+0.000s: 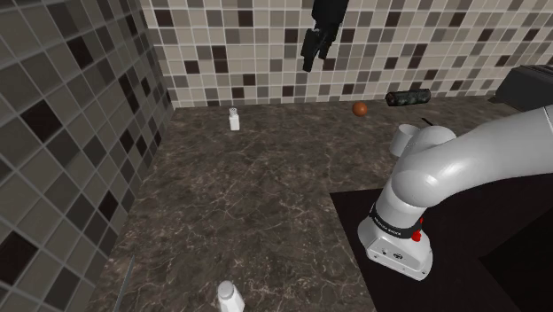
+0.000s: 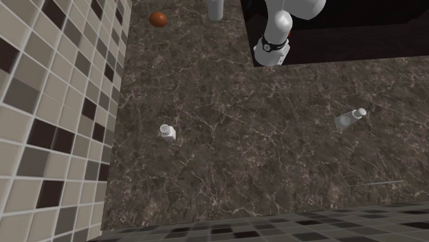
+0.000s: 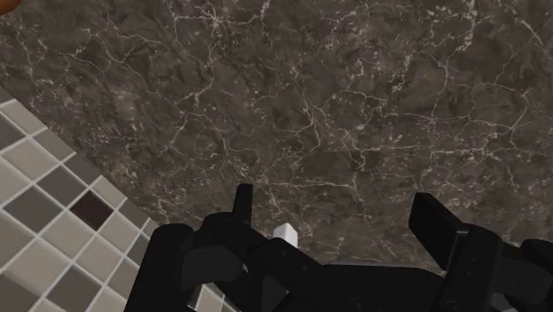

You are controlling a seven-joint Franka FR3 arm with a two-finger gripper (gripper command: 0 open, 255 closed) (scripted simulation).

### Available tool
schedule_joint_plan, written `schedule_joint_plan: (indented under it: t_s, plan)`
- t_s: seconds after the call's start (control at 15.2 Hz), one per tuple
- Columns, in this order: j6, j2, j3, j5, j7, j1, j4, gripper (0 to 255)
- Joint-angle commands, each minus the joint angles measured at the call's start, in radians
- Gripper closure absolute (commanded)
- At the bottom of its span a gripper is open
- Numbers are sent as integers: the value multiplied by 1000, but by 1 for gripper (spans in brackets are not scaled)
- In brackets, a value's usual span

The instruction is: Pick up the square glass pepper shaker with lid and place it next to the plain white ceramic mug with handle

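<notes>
Foreground white shaker (image 1: 230,297) sits well apart while the spread, empty claw (image 1: 308,64) hangs high above the pepper shaker (image 1: 235,119).

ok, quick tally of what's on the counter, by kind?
Shakers: 2, the shaker by the wall and the second shaker
White mug: 1
Orange-brown ball: 1
Dark cylinder: 1
Black box: 1
Thin rod: 1
Total: 7

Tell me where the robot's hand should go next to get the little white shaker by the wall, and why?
Probably down toward the shaker. The gripper hangs high by the tiled wall, fingers apart and holding nothing, while the shaker stands upright on the counter below, untouched.
</notes>
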Motion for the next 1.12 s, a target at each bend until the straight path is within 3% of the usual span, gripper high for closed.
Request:
schedule_joint_plan:
  t_s: [0.0,0.53,1.06]
  plan:
    - [0,0,0,0,0,0,0,0]
    - [157,304,3,16,36,3,92,0]
    - [251,623,3,35,61,7,264,0]
